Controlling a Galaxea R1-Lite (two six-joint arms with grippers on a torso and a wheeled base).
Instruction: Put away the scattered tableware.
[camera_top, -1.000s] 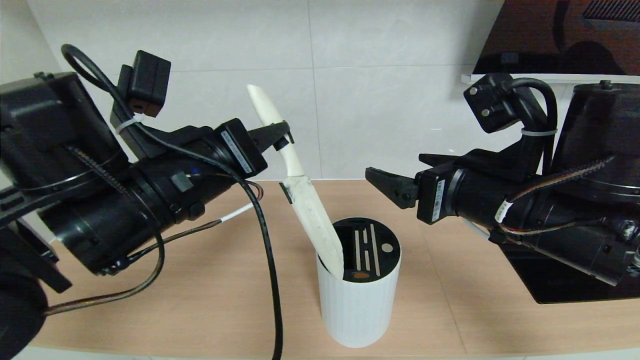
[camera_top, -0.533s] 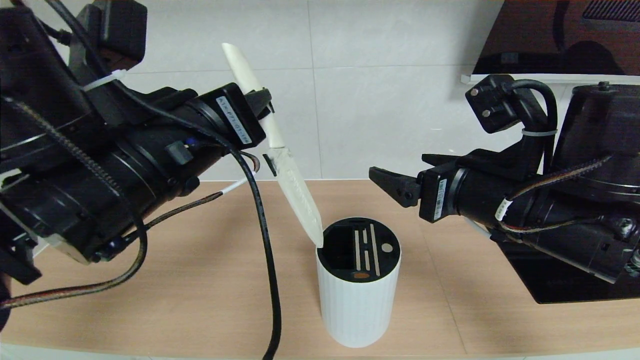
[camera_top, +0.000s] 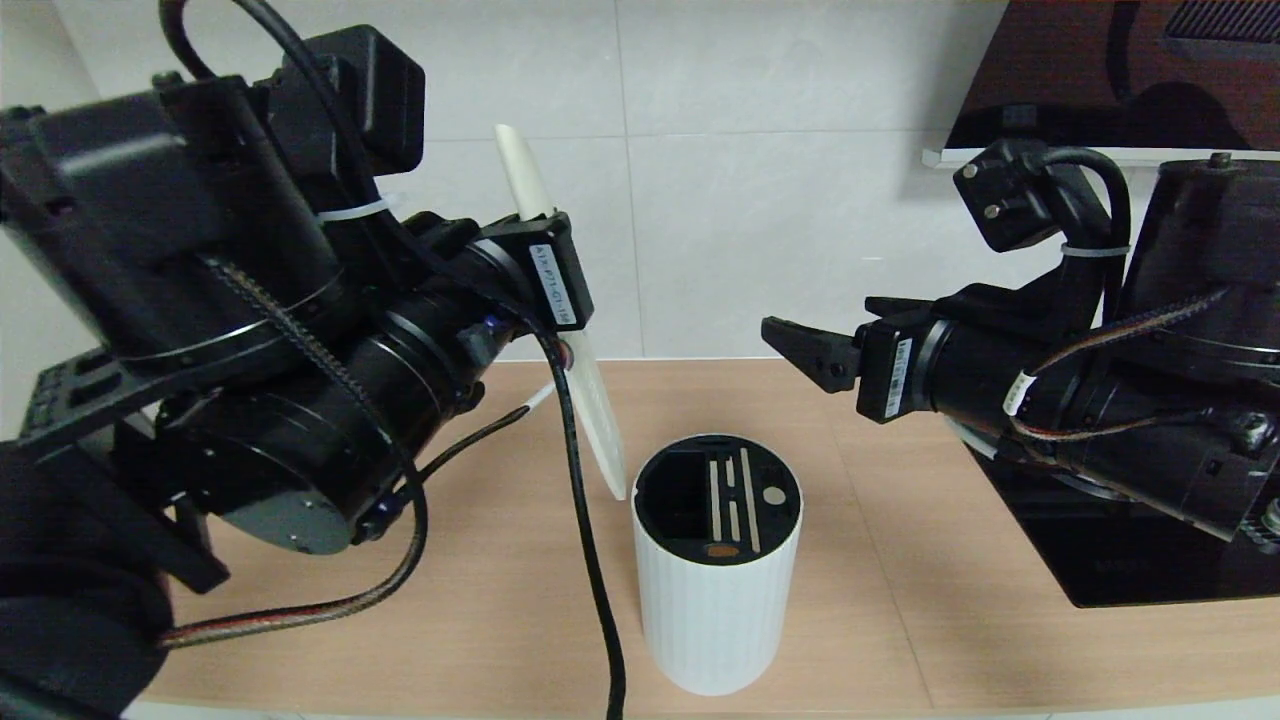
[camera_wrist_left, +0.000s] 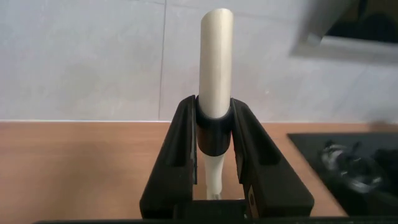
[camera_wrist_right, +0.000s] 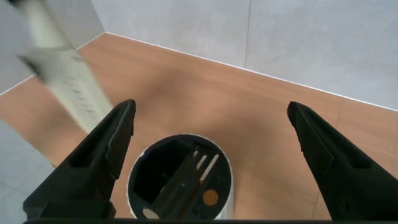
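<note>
Knife (camera_top: 599, 420) now out, beside holder (camera_top: 716, 600)

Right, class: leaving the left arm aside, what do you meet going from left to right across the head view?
white knife -> white slotted knife holder -> right gripper, fingers apart -> black cooktop
</note>
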